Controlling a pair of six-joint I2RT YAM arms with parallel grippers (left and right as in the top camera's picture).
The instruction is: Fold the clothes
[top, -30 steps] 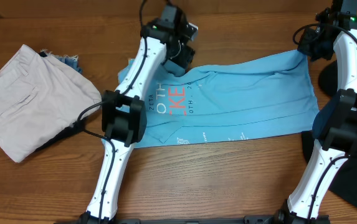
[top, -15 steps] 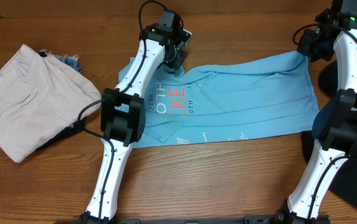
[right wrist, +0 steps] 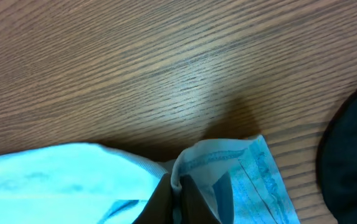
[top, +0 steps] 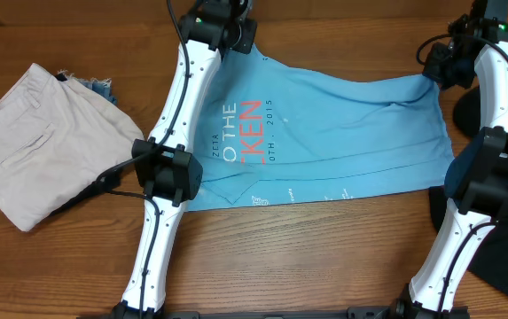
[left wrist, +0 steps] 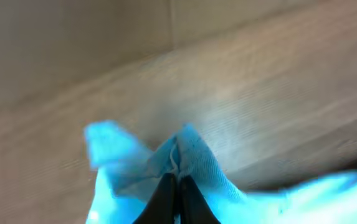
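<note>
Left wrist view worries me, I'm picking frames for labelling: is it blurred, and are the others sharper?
Left wrist: blurred, the light blue T-shirt and table smeared. Right wrist: sharp, table grain crisp. Overhead: sharp, evenly lit.

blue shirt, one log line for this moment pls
item: light blue T-shirt | left gripper: shut on far shirt edge | right gripper: shut on far shirt corner | fold: not yet made
</note>
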